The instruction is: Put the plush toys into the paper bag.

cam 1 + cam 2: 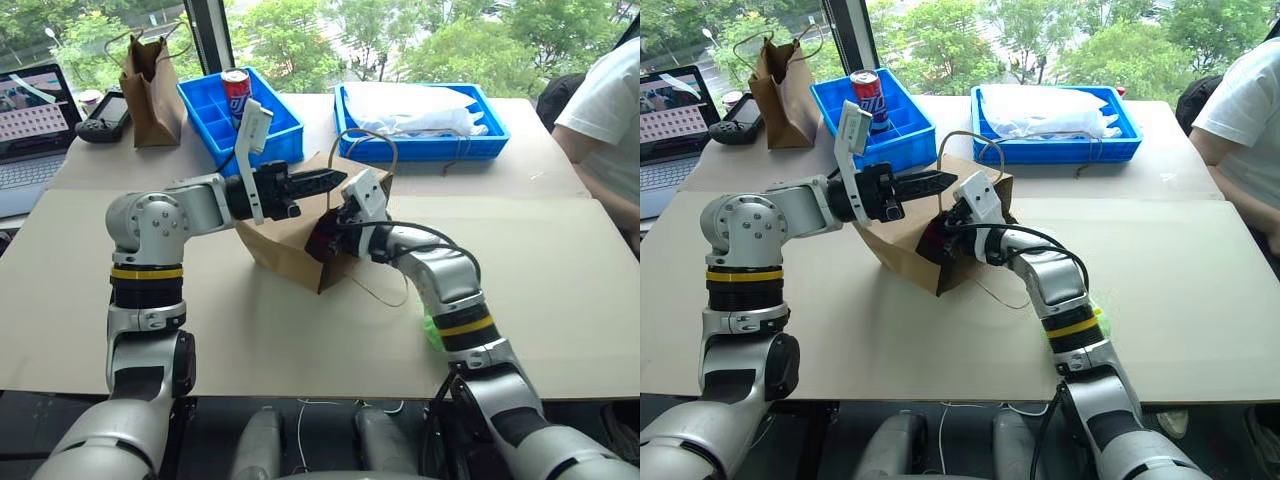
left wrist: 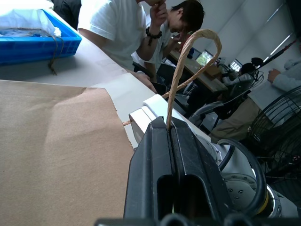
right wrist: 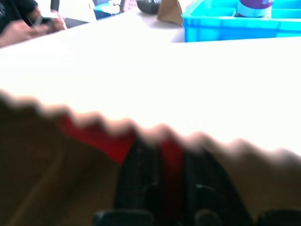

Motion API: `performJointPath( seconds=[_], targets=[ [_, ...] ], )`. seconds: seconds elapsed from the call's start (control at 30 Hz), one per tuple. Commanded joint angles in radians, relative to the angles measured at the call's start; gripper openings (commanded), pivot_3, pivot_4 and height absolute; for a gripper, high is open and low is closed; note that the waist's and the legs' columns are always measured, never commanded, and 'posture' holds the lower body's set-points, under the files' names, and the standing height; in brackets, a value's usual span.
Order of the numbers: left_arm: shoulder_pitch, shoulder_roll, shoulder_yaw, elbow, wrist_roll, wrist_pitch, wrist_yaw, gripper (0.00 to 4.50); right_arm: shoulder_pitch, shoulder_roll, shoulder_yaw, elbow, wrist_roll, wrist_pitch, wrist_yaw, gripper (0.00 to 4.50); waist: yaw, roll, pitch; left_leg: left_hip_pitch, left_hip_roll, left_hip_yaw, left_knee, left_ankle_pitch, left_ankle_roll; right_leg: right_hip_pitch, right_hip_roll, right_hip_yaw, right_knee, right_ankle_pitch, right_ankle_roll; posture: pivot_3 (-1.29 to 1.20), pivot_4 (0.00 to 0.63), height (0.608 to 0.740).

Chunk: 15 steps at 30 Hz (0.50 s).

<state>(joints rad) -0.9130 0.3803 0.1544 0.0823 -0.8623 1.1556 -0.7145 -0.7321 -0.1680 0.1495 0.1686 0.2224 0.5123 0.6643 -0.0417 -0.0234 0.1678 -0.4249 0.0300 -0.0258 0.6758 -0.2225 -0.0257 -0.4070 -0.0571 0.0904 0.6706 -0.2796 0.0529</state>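
Note:
The light-brown paper bag [image 1: 280,240] lies tilted on the table with its mouth toward my right arm. My left gripper [image 1: 338,180] is shut on the bag's twine handle [image 2: 195,52], holding that side up. My right gripper [image 3: 171,160] reaches into the bag's mouth past its zigzag edge. The red plush toy [image 3: 117,143] sits between its fingers [image 3: 136,165]. The round green plush toy [image 1: 432,331] lies on the table near the front edge, mostly hidden behind my right forearm.
A darker, narrow paper bag [image 1: 150,85] stands at the back left by a laptop [image 1: 30,120] and a handheld console [image 1: 105,115]. Two blue bins [image 1: 215,125] [image 1: 420,145] sit behind, one holding a soda can [image 1: 236,92]. A person [image 1: 610,110] sits at the right.

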Motion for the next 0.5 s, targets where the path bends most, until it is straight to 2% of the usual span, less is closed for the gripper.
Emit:
performJointPath(
  seconds=[0.03,0.2,0.27,0.37,0.43,0.5],
  targets=[
    [-0.029,0.005,0.019,-0.037,-0.020,-0.014,0.001,0.00,0.030,-0.028,-0.039,-0.085,0.036,0.020,0.004,2.20,0.003,0.000,0.000,0.000,0.000,0.000,0.000,0.000,0.000,0.000,0.000,0.000,0.002,0.000,0.000,0.00,0.150,0.715],
    [-0.027,0.010,0.008,-0.029,-0.012,-0.025,-0.014,0.00,0.075,-0.105,-0.082,-0.234,0.085,0.133,-0.002,3.94,0.001,0.000,0.000,0.000,0.000,0.000,0.000,0.000,0.000,0.000,0.000,-0.001,0.001,0.000,0.000,0.00,0.150,0.715],
    [-0.030,0.013,0.001,-0.018,-0.005,-0.033,-0.025,0.00,0.101,-0.139,-0.101,-0.315,0.113,0.197,-0.004,4.44,0.000,0.000,0.000,0.000,0.000,0.000,0.000,0.000,0.000,0.000,0.000,-0.001,0.000,0.000,0.000,0.00,0.150,0.715],
    [-0.032,0.014,-0.008,-0.006,0.003,-0.043,-0.037,0.00,0.145,-0.197,-0.139,-0.441,0.167,0.307,-0.009,4.44,-0.001,0.000,0.000,0.000,0.000,-0.001,0.000,0.000,0.000,0.000,0.000,-0.002,-0.003,0.000,0.000,0.00,0.150,0.715],
    [-0.034,0.013,-0.014,-0.002,0.003,-0.047,-0.046,0.00,0.196,-0.289,-0.209,-0.552,0.222,0.396,0.012,4.44,0.000,0.000,0.000,0.000,0.000,0.000,-0.001,0.000,0.000,0.000,0.000,-0.002,-0.003,0.000,0.000,0.00,0.150,0.715],
    [-0.034,0.013,-0.023,0.000,0.002,-0.050,-0.058,0.00,0.271,-0.435,-0.286,-0.653,0.278,0.480,0.070,4.44,0.009,0.000,0.000,0.000,0.000,-0.001,-0.001,0.000,0.000,0.001,0.000,-0.002,-0.004,0.000,0.000,0.00,0.150,0.715]
  ],
)
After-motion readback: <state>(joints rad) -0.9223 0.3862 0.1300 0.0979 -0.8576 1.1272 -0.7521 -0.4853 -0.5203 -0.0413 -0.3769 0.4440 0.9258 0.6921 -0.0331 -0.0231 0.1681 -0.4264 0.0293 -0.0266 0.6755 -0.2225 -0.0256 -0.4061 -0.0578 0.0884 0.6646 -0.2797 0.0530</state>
